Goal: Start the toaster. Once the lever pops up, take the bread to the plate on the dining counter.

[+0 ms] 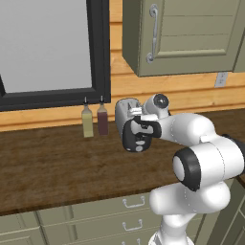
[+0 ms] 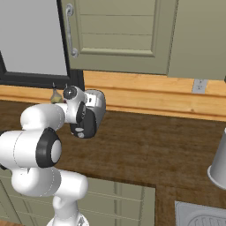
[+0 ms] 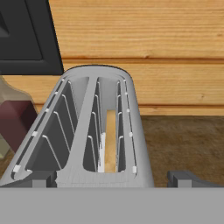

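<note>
Silver toaster [image 1: 125, 111]: I see it standing on the dark wood table [image 1: 52, 162], close to the plank wall, its black end face turned toward me.
Bread [image 3: 110, 142]: a pale slice stands upright in the slot on the right in my hand view; the other slot holds nothing.
Pincer [image 1: 139, 125]: I have it at the toaster's near end, over the black face; in the hand view its dark fingertips [image 3: 181, 178] sit spread wide, one to either side of the toaster's near end, pinching nothing.
Lever: I cannot make it out behind the hand.
Bottles [image 1: 94, 119]: two slim ones, one olive and one dark red, stand side by side just left of the toaster, below the black window frame [image 1: 100, 52].
Drawers [image 1: 131, 210]: pale, handled, under the table front.
</note>
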You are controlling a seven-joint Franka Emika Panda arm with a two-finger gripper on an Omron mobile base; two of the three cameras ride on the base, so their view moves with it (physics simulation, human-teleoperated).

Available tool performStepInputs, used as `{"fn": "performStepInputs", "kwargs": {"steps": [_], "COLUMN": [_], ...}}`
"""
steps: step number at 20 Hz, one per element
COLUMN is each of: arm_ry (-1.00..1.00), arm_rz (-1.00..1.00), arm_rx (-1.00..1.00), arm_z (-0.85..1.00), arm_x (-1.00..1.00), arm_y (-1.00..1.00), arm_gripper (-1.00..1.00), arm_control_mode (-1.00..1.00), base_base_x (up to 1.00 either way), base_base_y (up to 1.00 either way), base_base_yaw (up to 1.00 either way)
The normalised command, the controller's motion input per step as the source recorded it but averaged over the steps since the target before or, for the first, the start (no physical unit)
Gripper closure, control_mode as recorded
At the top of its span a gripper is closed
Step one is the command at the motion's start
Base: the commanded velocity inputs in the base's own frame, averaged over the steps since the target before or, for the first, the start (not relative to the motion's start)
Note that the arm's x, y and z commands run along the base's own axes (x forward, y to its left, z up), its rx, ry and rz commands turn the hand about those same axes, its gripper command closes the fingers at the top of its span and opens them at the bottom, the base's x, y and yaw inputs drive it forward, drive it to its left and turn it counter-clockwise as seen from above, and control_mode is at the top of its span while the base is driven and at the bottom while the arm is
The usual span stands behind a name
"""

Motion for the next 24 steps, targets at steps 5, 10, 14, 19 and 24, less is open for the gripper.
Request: {"fn": "performStepInputs", "kwargs": {"steps": [5, 10, 14, 19, 24], "arm_ry": [0.0, 0.0, 0.0, 0.0, 0.0], "arm_rz": [0.0, 0.0, 0.0, 0.0, 0.0], "arm_rx": [0.0, 0.0, 0.0, 0.0, 0.0], "arm_z": [0.0, 0.0, 0.0, 0.0, 0.0], "arm_x": [0.0, 0.0, 0.0, 0.0, 0.0], "arm_y": [0.0, 0.0, 0.0, 0.0, 0.0], "arm_gripper": [-1.0, -1.0, -1.0, -1.0, -1.0], "arm_control_mode": [-1.0, -1.0, -1.0, -1.0, -1.0], "base_base_x": [0.0, 0.0, 0.0, 0.0, 0.0], "base_base_y": [0.0, 0.0, 0.0, 0.0, 0.0], "base_base_yaw": [0.0, 0.0, 0.0, 0.0, 0.0]}}
